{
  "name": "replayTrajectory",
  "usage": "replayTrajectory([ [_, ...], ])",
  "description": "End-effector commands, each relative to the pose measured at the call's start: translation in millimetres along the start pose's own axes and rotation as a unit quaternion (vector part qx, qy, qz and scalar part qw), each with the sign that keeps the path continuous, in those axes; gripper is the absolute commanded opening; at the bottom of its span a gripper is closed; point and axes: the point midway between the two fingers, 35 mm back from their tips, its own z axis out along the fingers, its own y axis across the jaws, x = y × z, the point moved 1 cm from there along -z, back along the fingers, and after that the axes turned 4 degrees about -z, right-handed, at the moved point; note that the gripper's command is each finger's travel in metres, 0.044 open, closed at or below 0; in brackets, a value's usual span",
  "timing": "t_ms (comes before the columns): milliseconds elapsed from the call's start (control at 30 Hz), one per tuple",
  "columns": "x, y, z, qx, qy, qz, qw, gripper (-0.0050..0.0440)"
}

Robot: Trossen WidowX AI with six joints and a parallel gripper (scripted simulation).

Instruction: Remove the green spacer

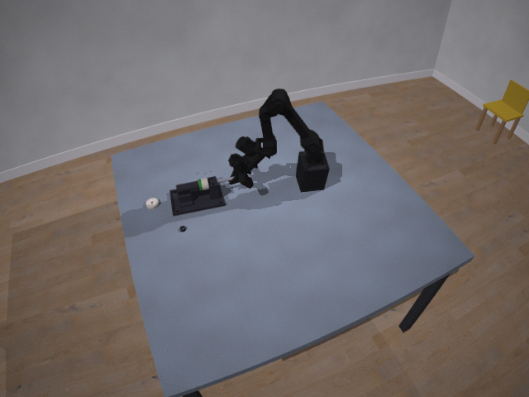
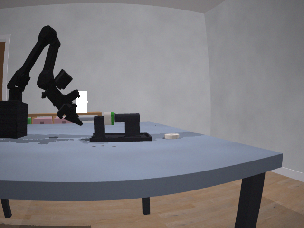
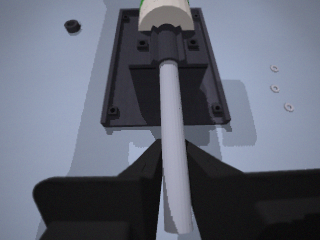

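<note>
In the exterior view, the arm's pedestal (image 2: pixel 14 118) stands at far left, and the gripper (image 2: pixel 74 118) is clenched on the free end of the grey shaft (image 2: pixel 87 118). The shaft runs right through the small support block (image 2: pixel 99 125), then the cream spacer (image 2: pixel 107 118) and the green spacer (image 2: pixel 112 118), into the big housing block (image 2: pixel 131 121). A loose cream ring (image 2: pixel 171 136) lies farther right on the table (image 2: pixel 147 156).

Pulling too far could drop the cream spacer as well; a slipping grip would stall the pull. How deep the shaft sits in the housing is hidden, and the wrist view cuts off most of the green spacer.
</note>
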Motion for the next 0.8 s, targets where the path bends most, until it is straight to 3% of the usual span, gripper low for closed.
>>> replayTrajectory([
  [0, 0.8, 0.0, -1.0, 0.0, 0.0, -0.002, 1.0, 0.0],
  [767, 2.6, 0.2, -2.9, 0.0, 0.0, -0.002, 1.0, 0.0],
])
